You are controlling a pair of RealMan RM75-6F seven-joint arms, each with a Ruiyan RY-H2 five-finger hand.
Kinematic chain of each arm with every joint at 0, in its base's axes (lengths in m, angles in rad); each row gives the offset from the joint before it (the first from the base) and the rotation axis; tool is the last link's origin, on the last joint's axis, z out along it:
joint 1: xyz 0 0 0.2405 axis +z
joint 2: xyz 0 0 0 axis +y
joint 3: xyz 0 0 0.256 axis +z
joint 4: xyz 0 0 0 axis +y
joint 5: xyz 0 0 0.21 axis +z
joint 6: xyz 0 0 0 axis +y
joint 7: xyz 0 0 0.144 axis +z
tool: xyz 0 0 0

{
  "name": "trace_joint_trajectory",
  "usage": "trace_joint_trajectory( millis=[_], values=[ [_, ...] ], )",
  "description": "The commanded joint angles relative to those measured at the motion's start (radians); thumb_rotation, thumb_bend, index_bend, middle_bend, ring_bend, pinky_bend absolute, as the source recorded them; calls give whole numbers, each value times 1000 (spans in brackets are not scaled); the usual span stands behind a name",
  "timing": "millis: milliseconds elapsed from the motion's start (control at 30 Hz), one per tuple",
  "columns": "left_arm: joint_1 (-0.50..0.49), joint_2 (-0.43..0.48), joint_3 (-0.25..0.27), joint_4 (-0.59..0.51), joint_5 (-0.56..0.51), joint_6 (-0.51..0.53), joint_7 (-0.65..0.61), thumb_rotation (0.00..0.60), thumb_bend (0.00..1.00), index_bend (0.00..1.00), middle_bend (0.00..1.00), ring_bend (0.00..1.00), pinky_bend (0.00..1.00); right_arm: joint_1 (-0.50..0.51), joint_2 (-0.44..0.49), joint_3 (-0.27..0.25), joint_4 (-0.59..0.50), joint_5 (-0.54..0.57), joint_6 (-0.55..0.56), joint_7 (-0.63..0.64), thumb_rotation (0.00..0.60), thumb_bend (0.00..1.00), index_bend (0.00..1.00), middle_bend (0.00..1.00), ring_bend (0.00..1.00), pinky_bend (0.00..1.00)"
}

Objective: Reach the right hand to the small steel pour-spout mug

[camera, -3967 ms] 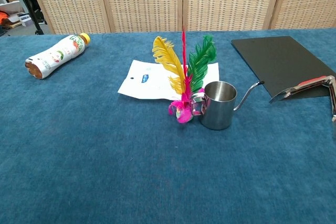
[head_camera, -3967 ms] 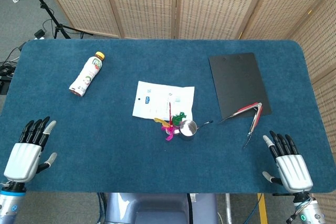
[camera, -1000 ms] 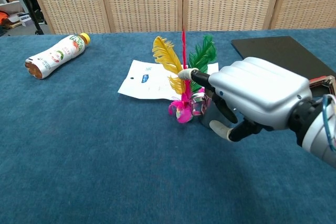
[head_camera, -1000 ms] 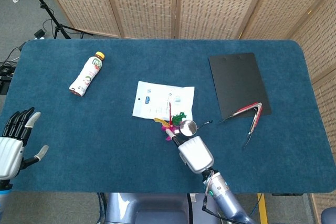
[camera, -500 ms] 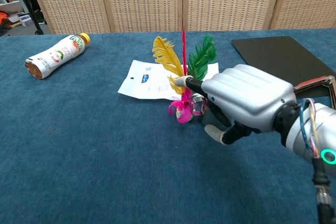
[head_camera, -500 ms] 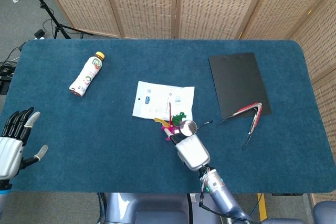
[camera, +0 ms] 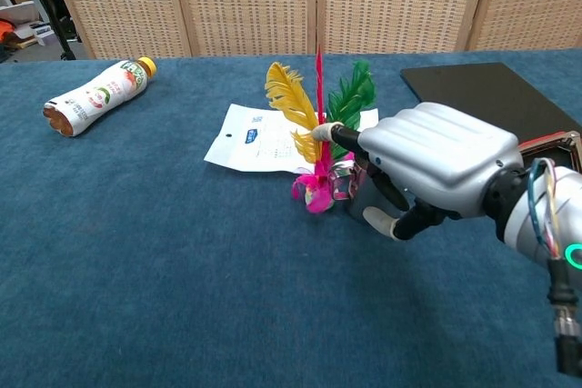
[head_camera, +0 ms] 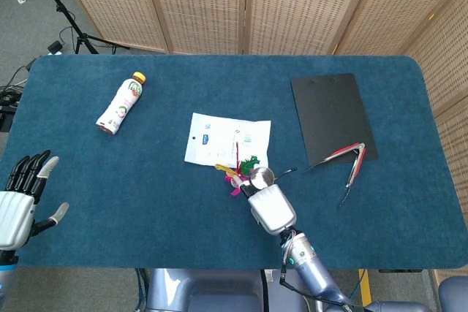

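Note:
The small steel pour-spout mug (head_camera: pixel 262 176) stands mid-table against a shuttlecock with yellow, red and green feathers (camera: pixel 296 106). My right hand (head_camera: pixel 272 208) sits just on the near side of the mug, its fingers reaching up to the rim. In the chest view the right hand (camera: pixel 436 170) covers most of the mug (camera: pixel 349 190); its fingers stretch over the mug and the thumb is spread below, gripping nothing. My left hand (head_camera: pixel 18 210) rests open at the table's near left edge, fingers apart.
A white printed packet (head_camera: pixel 227 139) lies behind the mug. A drink bottle (head_camera: pixel 121 104) lies on its side at the far left. A black clipboard (head_camera: pixel 333 117) and red-handled tongs (head_camera: pixel 347 162) lie to the right.
Over the last four seconds my right hand swung from the near right edge in to the mug. In the last half second it shifted slightly right and up. The left hand rose a little.

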Motion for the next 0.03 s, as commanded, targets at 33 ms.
trace_joint_trajectory(
  millis=[33],
  values=[
    [0, 0, 0, 0, 0, -1, 1, 600, 264, 0, 0, 0, 0, 3, 3, -3, -1, 4, 4, 0, 600, 476, 0, 710, 768, 768]
  ],
)
